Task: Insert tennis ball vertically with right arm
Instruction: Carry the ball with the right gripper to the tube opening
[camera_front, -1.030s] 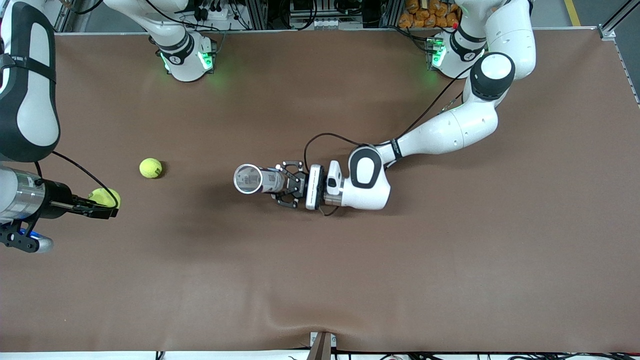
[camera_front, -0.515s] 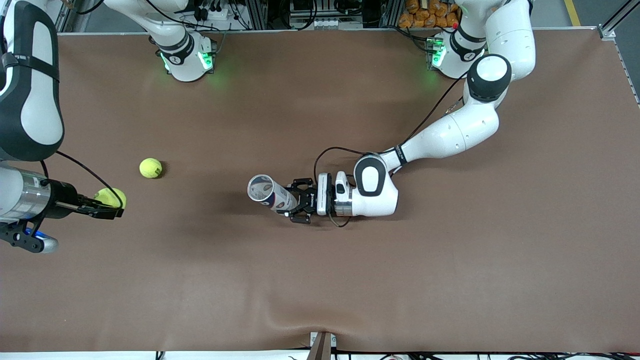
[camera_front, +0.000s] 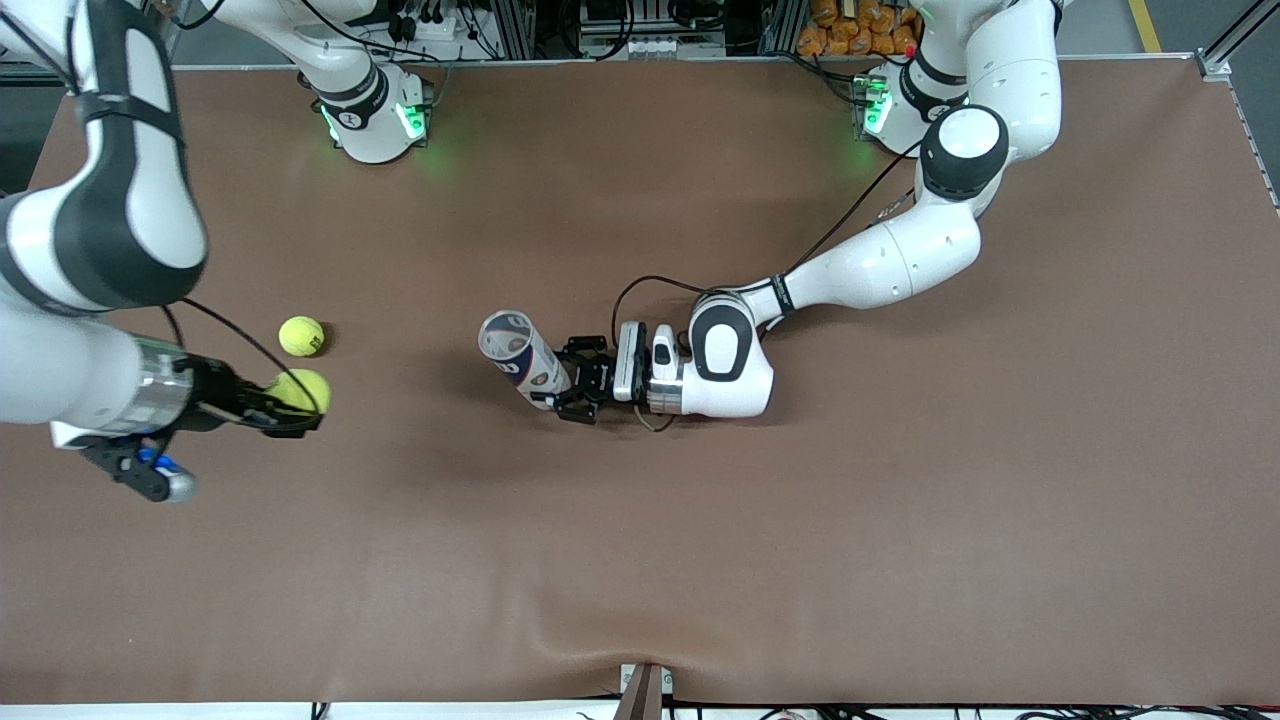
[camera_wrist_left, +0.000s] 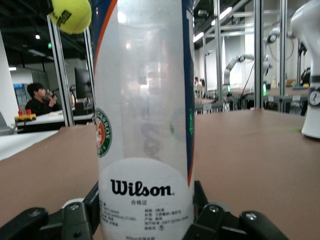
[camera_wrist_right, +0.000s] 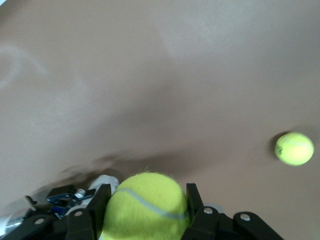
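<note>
My right gripper (camera_front: 297, 402) is shut on a yellow-green tennis ball (camera_front: 303, 385) and holds it above the table toward the right arm's end. The right wrist view shows that ball (camera_wrist_right: 145, 207) clamped between both black fingers (camera_wrist_right: 196, 200). My left gripper (camera_front: 562, 384) is shut on the lower end of a clear Wilson tube (camera_front: 517, 352) near the table's middle. The tube leans, and its open mouth (camera_front: 503, 336) points up and toward the right arm's end. In the left wrist view the tube (camera_wrist_left: 145, 125) fills the middle.
A second tennis ball (camera_front: 301, 336) lies on the brown table (camera_front: 700, 560), beside the held one and farther from the front camera; the right wrist view shows this ball (camera_wrist_right: 294, 148) too. Both arm bases stand along the table's edge farthest from the front camera.
The right arm has carried the held ball a short way toward the tube. The left gripper has shifted a little and the tube's tilt has changed, its mouth swinging away from the front camera.
</note>
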